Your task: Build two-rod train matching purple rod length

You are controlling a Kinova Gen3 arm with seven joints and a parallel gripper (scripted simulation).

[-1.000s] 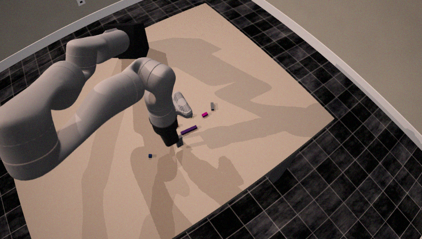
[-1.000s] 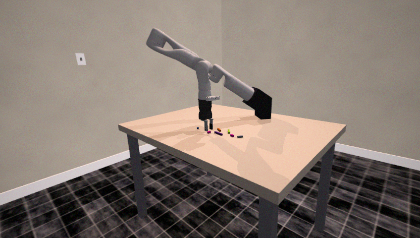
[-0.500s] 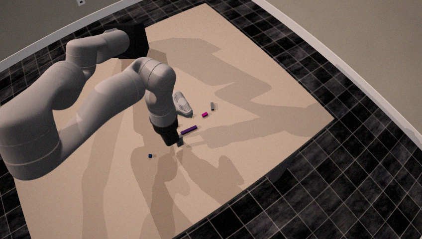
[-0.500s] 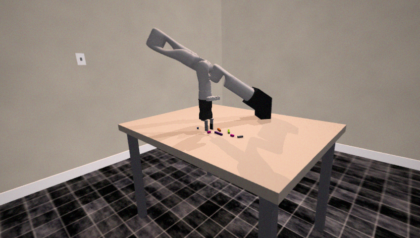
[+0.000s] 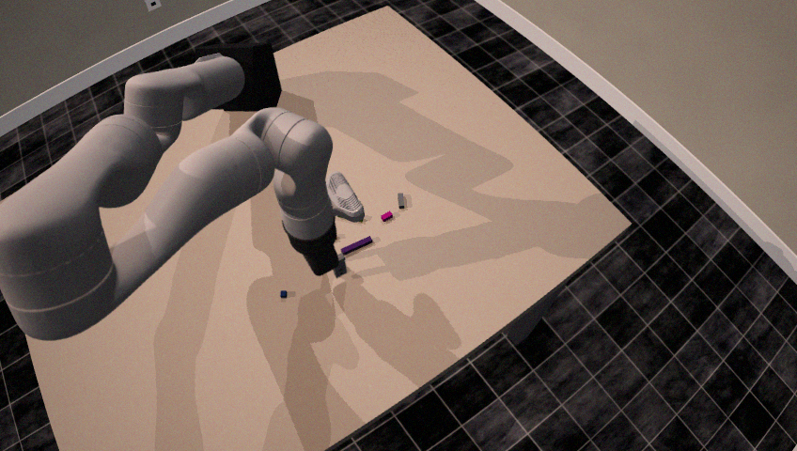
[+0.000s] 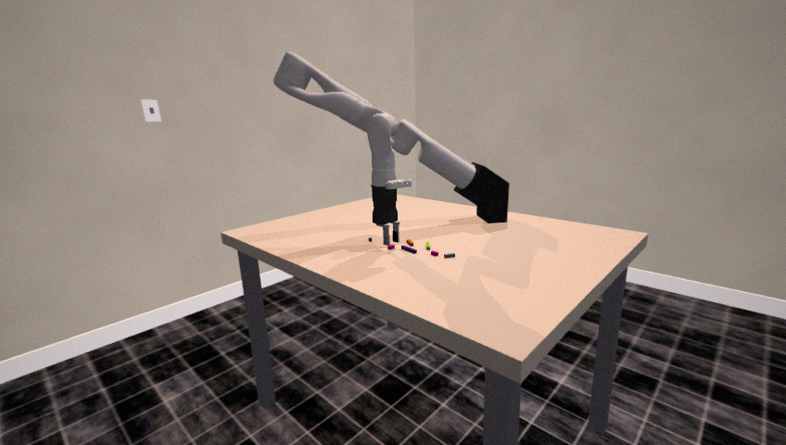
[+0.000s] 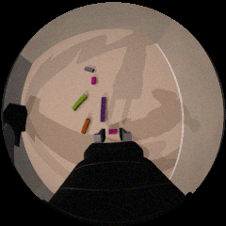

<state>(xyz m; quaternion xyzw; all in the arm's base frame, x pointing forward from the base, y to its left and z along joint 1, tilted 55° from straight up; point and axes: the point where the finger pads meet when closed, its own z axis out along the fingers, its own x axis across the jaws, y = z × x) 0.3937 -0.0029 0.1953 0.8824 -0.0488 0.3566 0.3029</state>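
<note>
The purple rod lies flat on the table; it also shows in the top view and the exterior view. A magenta rod lies crosswise just off its near end, between my fingertips, and rests on the table. My gripper is open, pointing straight down over this rod. An orange rod and a lime rod lie left of the purple rod. A second magenta rod and a grey rod lie farther off. A blue rod lies apart. In the top view my gripper hides the near magenta rod.
The arm's black mounting block stands at the far edge of the table. The rods lie near the table's middle, well away from its edges.
</note>
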